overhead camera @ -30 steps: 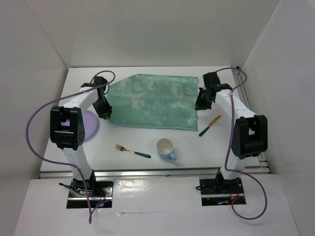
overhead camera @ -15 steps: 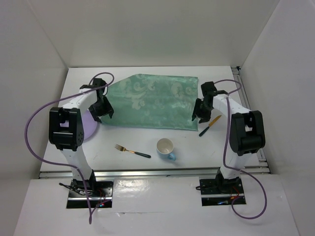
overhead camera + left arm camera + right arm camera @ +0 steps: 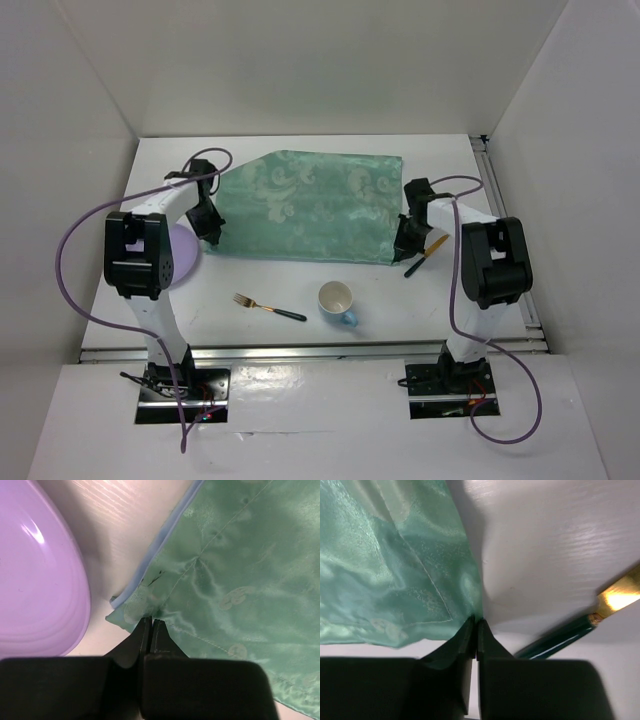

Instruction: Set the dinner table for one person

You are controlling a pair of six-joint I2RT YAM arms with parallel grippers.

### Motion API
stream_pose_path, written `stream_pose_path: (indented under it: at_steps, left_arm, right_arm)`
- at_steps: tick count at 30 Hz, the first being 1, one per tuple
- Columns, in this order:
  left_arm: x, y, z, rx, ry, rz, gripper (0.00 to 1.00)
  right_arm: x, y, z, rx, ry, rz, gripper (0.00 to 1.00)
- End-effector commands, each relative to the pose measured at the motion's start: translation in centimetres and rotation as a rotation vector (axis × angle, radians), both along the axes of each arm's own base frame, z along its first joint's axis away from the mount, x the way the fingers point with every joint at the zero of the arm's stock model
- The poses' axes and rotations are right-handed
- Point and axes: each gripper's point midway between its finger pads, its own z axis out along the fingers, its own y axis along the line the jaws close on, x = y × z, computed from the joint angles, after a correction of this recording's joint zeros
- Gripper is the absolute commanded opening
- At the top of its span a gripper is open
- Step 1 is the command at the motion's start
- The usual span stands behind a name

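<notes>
Now laying the cloth (image 3: 310, 200), spread on the far middle of the table (image 3: 450, 300). My left gripper (image 3: 151, 622) and right gripper (image 3: 476, 622) each pinch a near corner; next likely needs an even, matched pull

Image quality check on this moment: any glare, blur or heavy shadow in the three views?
Top external: even, soft light, faint shadows on the dinner table, nothing blown out. Left wrist: a glare streak on the purple plate, sheen on the cloth, left gripper's fingers dark and soft. Right wrist: the knife blade glares gold; cloth slightly soft.
</notes>
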Motion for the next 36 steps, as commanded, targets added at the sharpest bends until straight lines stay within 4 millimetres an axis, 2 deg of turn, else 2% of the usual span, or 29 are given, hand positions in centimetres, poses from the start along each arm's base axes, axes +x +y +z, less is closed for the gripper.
stream_pose_path:
  at_steps: [1, 4, 5, 6, 8, 9, 10, 11, 14, 17, 22, 23, 25, 26, 27, 28, 31, 36]
  left_arm:
    - [0.9, 0.6, 1.3, 0.028, -0.03, -0.004, 0.0]
    - [1.1, 0.7, 2.3, 0.037, -0.05, -0.002, 0.0]
    - [1.8, 0.9, 2.9, 0.045, -0.071, 0.001, 0.0]
    - [1.5, 0.9, 3.2, 0.046, -0.068, 0.001, 0.0]
    - [2.3, 0.9, 4.6, 0.047, -0.102, -0.007, 0.0]
    - [2.6, 1.1, 5.3, 0.056, -0.122, -0.004, 0.0]
    - [2.5, 1.1, 5.5, 0.058, -0.119, -0.013, 0.0]
    - [3.2, 1.1, 6.6, 0.058, -0.151, -0.012, 0.0]
    - [3.1, 1.1, 7.1, 0.058, -0.148, -0.012, 0.0]
    - [3.1, 1.0, 7.5, 0.051, -0.156, -0.023, 0.0]
    - [1.7, 0.8, 6.2, 0.041, -0.112, -0.027, 0.0]
    - [1.0, 0.6, 5.4, 0.031, -0.086, -0.03, 0.0]
    - [0.5, 0.1, 5.4, 0.002, -0.09, -0.038, 0.02]
    - [0.3, -0.5, 5.2, -0.029, -0.095, -0.046, 0.08]
    - [-0.6, -0.7, 4.4, -0.043, -0.075, -0.049, 0.15]
    - [-0.9, -0.7, 4.6, -0.043, -0.087, -0.049, 0.32]
    - [-1.4, -0.9, 3.5, -0.057, -0.075, -0.053, 0.44]
    - [-0.8, -0.8, 1.4, -0.048, -0.033, -0.049, 0.54]
  right_arm:
    - [0.0, 0.6, -1.4, 0.008, 0.002, -0.007, 0.02]
    - [1.8, 0.0, 0.5, -0.031, -0.057, -0.031, 0.0]
    - [3.3, 0.1, 2.8, -0.026, -0.122, -0.044, 0.0]
    - [4.4, 0.1, 4.3, -0.029, -0.171, -0.049, 0.0]
    - [5.7, 0.1, 7.3, -0.027, -0.236, -0.055, 0.0]
    - [7.5, 0.2, 10.5, -0.022, -0.32, -0.062, 0.0]
    - [8.1, 0.3, 11.7, -0.018, -0.345, -0.063, 0.0]
    - [9.2, 0.3, 13.8, -0.019, -0.392, -0.07, 0.0]
    - [10.6, 0.5, 16.6, -0.01, -0.457, -0.064, 0.0]
    - [11.2, 0.5, 17.7, -0.011, -0.48, -0.056, 0.0]
    - [11.3, 0.7, 17.1, -0.006, -0.461, -0.05, 0.0]
    - [11.3, 0.7, 17.1, -0.006, -0.461, -0.05, 0.0]
    - [11.1, 0.7, 16.8, -0.008, -0.452, -0.05, 0.0]
    - [11.1, 0.7, 16.8, -0.008, -0.452, -0.05, 0.0]
    - [10.9, 0.6, 15.9, -0.01, -0.437, -0.049, 0.0]
    - [10.6, 0.6, 15.9, -0.01, -0.436, -0.049, 0.0]
    - [10.2, 0.5, 15.1, -0.015, -0.414, -0.048, 0.0]
    - [10.2, 0.5, 14.8, -0.015, -0.414, -0.048, 0.0]
